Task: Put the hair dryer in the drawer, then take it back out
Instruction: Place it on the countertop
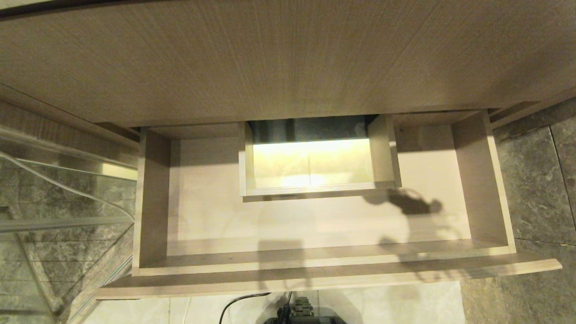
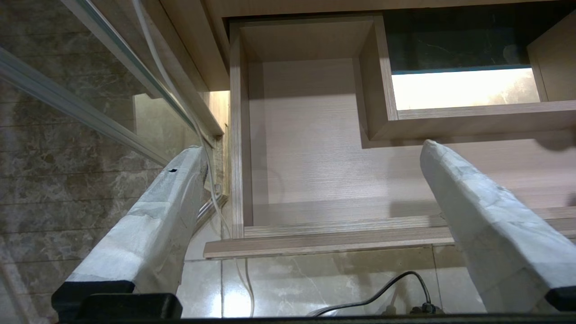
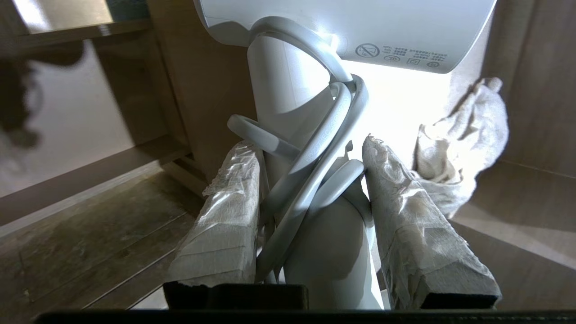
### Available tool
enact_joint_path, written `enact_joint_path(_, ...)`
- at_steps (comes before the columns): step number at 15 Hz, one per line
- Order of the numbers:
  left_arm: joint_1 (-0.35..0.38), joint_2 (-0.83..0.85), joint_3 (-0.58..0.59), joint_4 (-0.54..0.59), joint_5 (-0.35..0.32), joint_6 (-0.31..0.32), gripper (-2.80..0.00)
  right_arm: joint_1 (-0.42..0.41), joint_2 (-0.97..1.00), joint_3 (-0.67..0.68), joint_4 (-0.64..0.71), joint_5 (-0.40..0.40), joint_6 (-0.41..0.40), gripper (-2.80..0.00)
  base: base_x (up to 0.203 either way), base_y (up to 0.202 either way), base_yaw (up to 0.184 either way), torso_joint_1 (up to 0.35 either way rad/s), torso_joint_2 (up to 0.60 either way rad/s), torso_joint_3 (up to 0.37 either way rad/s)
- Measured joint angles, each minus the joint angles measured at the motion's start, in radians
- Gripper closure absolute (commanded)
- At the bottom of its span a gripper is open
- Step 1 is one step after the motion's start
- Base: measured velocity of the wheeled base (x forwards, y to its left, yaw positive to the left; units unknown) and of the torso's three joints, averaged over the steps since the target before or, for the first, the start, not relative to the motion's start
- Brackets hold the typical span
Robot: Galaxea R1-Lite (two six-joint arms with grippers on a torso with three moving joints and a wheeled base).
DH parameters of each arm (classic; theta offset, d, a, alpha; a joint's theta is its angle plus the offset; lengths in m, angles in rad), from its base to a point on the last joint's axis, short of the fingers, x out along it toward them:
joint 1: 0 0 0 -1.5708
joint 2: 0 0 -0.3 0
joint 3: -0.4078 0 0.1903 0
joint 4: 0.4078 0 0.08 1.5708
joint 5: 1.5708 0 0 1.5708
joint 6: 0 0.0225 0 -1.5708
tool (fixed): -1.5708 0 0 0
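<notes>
Handle-gripped, the white hair dryer [image 3: 315, 135] sat clamped in the right gripper [image 3: 310, 189], cord coiled around its handle; smooth, rigid plastic, likely top-heavy and slippery. The drawer [image 1: 153, 202] lay open, nothing visible inside. Left gripper [image 2: 310, 198] hung wide, toward seven o'clock of the drawer.

A wide, shallow, light wood-grain drawer [image 1: 315, 225] stood pulled open, its inside bare. A white hair dryer [image 3: 310, 112], cord looped round its handle, was gripped upright by the handle.
</notes>
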Motion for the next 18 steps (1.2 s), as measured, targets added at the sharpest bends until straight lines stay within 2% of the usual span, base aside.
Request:
enact_joint_path(7, 0.0, 0.0, 0.0, 0.0, 0.0, 0.0, -2.8, 0.0, 0.028, -0.041, -0.195, -0.026, 0.087, 0.0, 0.0, 0.0, 0.0, 0.0, 0.0, 0.0)
enact_joint_path(11, 0.0, 0.0, 0.0, 0.0, 0.0, 0.0, -2.8, 0.001, 0.071, -0.064, -0.366, -0.171, 0.09, 0.0, 0.0, 0.0, 0.0, 0.0, 0.0, 0.0)
enact_joint_path(18, 0.0, 0.0, 0.0, 0.0, 0.0, 0.0, -2.8, -0.001, 0.18, -0.067, -0.443, -0.334, 0.092, 0.0, 0.0, 0.0, 0.0, 0.0, 0.0, 0.0)
